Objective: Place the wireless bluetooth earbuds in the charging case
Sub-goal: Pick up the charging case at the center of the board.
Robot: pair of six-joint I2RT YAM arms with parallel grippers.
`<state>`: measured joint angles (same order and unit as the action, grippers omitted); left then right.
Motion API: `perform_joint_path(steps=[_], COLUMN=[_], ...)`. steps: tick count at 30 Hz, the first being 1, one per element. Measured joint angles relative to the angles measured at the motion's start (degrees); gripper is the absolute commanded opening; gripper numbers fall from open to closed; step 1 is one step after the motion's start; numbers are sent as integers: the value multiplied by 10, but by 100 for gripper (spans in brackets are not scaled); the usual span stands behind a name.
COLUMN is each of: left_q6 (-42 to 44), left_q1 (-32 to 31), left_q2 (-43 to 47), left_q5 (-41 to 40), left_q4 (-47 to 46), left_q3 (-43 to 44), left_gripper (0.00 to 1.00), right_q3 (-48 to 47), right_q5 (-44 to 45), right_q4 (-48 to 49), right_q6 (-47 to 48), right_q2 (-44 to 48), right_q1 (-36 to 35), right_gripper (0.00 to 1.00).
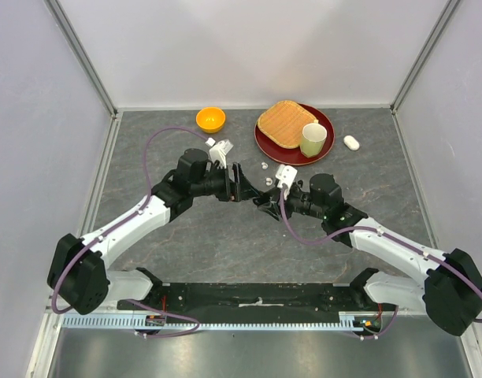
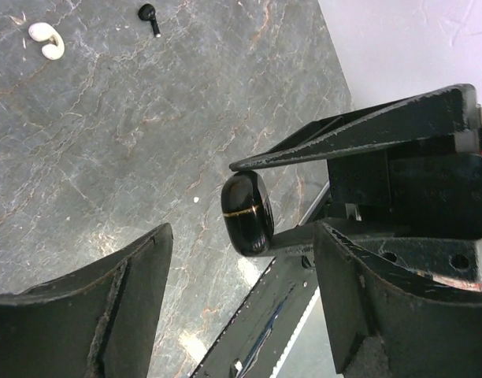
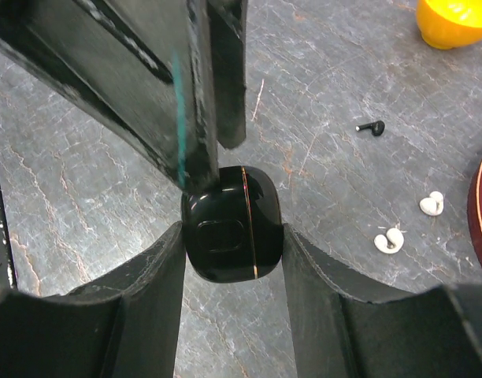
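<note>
right hand (image 3: 233, 236) is pinching the black charging case (image 3: 229, 206) by its two sides, thin gold seam line facing that hand's camera. left hand (image 2: 245, 230) sits nose to nose with it, fingers spread wide and gripping nothing. one left fingertip (image 3: 202, 150) looks to be touching the case's far end, but i can't tell if it's actually pressing. the earbuds are loose on the bench (image 3: 76, 197), all off to the right hand's right: black earbud (image 3: 371, 127) out past its fingertips, white earbud (image 3: 432, 205) and second white earbud (image 3: 389, 240) closer in. orange bowl (image 3: 454, 20) sits farther out on that side.
</note>
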<state>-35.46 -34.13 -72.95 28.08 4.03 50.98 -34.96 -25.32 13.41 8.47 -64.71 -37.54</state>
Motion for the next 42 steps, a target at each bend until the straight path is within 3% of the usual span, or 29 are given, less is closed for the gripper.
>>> perform_joint_path(steps=[9,18,23,26,28,31,33,37,39,41,42], left_q6=[-3,-5,-6,-7,-7,-7,-7,-7,-6,-5,-3], left_q1=[-10,-14,-17,-18,-18,-18,-18,-18,-17,-17,-18], left_q2=[-22,-35,-40,-45,-47,-49,-50,-50,-50,-49,-49], left_q5=[2,11,21,24,24,25,25,24,24,21,19], left_q4=[0,-3,-11,-12,-13,-14,-15,-17,-17,-17,-16], left_q3=[0,1,3,7,9,9,9,10,10,10,10], left_gripper=[58,48,35,34,25,2,2,2,2,2,2], right_q3=[-1,-1,-1,-1,-1,-1,-1,-1,-1,-1,-1], right_q5=[22,30,34,40,42,46,49,57,62,71,73], right_q4=[24,29,30,30,31,31,31,31,31,31,30], right_q6=[8,15,21,26,28,30,33,36,35,33,27], right_q2=[-7,-7,-9,-10,-10,-10,-10,-10,-10,-9,-9], right_q1=[-24,-32,-35,-36,-36,-37,-38,-40,-40,-42,-43], right_gripper=[0,0,0,0,0,1,9,43,56,87,92])
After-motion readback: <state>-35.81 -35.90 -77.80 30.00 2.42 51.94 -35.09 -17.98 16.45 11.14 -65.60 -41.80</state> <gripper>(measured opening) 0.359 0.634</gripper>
